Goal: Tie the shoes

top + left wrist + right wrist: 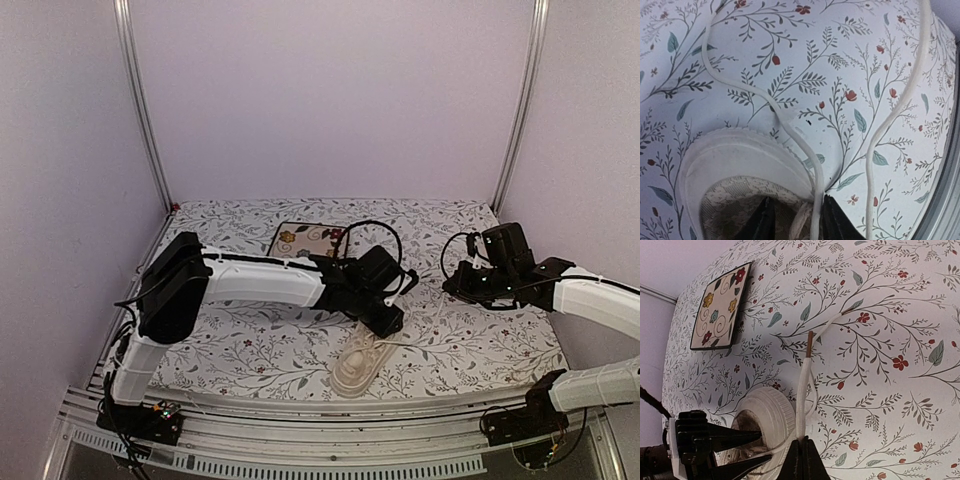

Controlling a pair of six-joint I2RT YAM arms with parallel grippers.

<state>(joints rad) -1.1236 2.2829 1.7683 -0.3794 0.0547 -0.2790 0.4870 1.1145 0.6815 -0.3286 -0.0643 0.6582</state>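
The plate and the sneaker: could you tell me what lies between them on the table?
Between plate and sneaker, only bare floral cloth, shown in the right wrist view.

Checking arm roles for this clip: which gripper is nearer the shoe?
Left. The left gripper sits at the opening of the shoe; the right gripper stands off to the right, clear of the shoe, shut on a lace.

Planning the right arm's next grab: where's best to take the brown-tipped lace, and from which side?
Probably the straight stretch of the lace just behind its brown tip, coming straight down and gripping across its width. It seems to be held up off the cloth, in the shut right gripper.
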